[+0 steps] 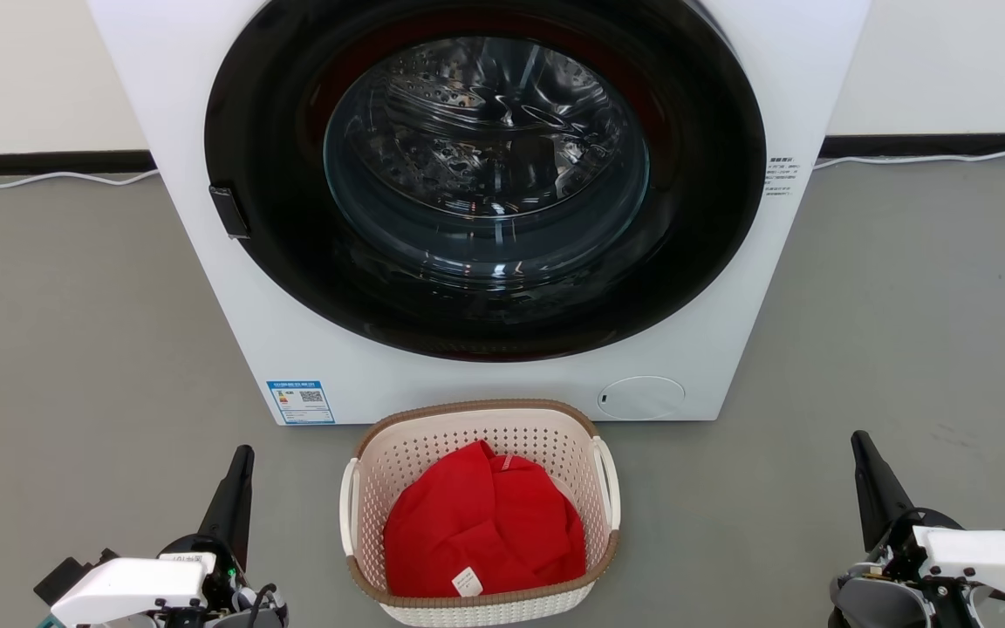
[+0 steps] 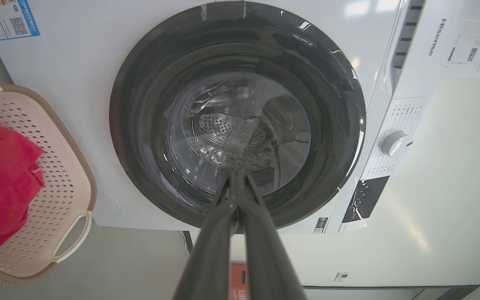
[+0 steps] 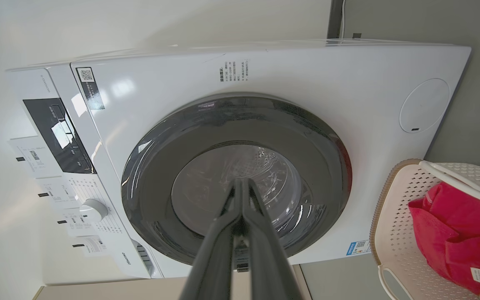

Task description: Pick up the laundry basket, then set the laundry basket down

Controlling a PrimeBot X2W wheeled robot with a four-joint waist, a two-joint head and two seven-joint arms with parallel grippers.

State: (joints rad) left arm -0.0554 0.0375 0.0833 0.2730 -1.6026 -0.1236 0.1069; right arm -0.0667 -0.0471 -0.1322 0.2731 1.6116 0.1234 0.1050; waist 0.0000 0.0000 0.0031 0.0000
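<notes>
On the grey floor (image 1: 75, 349), just in front of the washing machine (image 1: 206, 262), sits the laundry basket (image 1: 476, 408), red cloth (image 1: 476, 523) inside; left gripper (image 1: 243, 453) and right gripper (image 1: 858, 439) flank it, fingers pinched together, empty.

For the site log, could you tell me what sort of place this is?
Probably a laundry area: a front-loading washing machine against a wall, with a laundry basket holding a red garment on the floor.

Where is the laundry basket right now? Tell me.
In the head view, the laundry basket sits bottom centre on the floor, just in front of the washing machine, between the left gripper and right gripper, touching neither.
</notes>
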